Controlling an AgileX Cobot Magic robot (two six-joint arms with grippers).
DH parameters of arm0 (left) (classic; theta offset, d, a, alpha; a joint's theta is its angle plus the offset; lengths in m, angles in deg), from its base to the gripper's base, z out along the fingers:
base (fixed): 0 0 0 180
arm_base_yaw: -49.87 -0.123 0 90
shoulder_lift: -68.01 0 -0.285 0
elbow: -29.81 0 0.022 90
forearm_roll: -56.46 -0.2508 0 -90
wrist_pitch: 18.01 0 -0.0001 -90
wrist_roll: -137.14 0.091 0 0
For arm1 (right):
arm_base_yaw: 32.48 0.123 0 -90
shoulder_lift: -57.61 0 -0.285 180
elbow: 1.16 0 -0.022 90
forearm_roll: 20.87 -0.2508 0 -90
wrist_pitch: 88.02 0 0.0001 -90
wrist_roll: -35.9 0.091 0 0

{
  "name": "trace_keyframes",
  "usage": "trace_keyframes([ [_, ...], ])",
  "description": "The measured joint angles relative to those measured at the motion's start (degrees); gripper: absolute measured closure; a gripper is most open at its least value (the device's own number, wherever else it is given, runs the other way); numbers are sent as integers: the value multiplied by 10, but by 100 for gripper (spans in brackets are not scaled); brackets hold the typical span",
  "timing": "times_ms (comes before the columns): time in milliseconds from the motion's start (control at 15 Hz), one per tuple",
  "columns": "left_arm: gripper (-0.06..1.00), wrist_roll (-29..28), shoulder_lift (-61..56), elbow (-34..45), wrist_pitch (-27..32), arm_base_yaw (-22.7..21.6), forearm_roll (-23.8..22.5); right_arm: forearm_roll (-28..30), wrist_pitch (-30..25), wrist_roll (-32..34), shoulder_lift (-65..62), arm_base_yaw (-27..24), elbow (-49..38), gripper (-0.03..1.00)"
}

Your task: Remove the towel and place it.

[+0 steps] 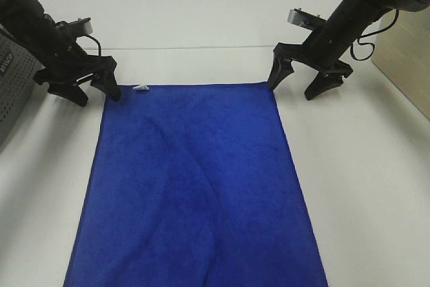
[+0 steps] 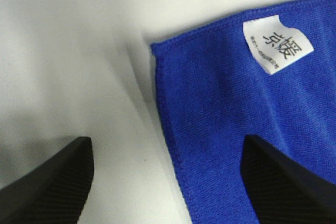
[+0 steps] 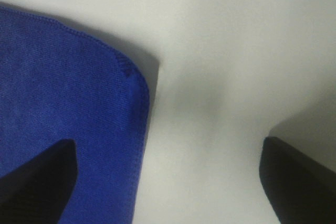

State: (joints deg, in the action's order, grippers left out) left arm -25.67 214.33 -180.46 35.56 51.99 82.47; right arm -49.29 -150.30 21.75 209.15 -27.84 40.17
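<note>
The towel [image 1: 195, 186] lies spread flat on the white bench [image 1: 363, 186], royal blue and long. Its near end runs out of the exterior high view at the bottom, and its far edge lies straight across the bench between the 2 arms. The nap looks soft and slightly uneven, with shallow creases running lengthwise down the middle. A stitched hem borders it, clear in both wrist views, and the corners are rounded.

At the far left corner a small white tag [image 2: 277, 44] with dark print lies on the cloth just inside the hem.

The left pincer [image 1: 98, 97] stands at that corner with its 2 black fingers well apart, gripping nothing. 1 finger [image 2: 283, 182] is over the blue cloth and the other [image 2: 52, 184] over bare bench, so the side hem runs between them. The right pincer [image 1: 291, 92] stands at the far right corner, wider open and empty, 1 finger [image 3: 37, 182] above the towel and the other [image 3: 296, 182] above the bench. Whether any fingertip touches the surface cannot be told.

Farther back, a grey perforated box [image 1: 13, 85] sits at the left edge and a wooden panel [image 1: 403, 58] at the right.
</note>
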Motion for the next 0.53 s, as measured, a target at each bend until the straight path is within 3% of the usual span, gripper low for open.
trace_keyframes([
  [533,21,15,13,-4,-32,32,47,-18,34,-2,19,56,11,7],
])
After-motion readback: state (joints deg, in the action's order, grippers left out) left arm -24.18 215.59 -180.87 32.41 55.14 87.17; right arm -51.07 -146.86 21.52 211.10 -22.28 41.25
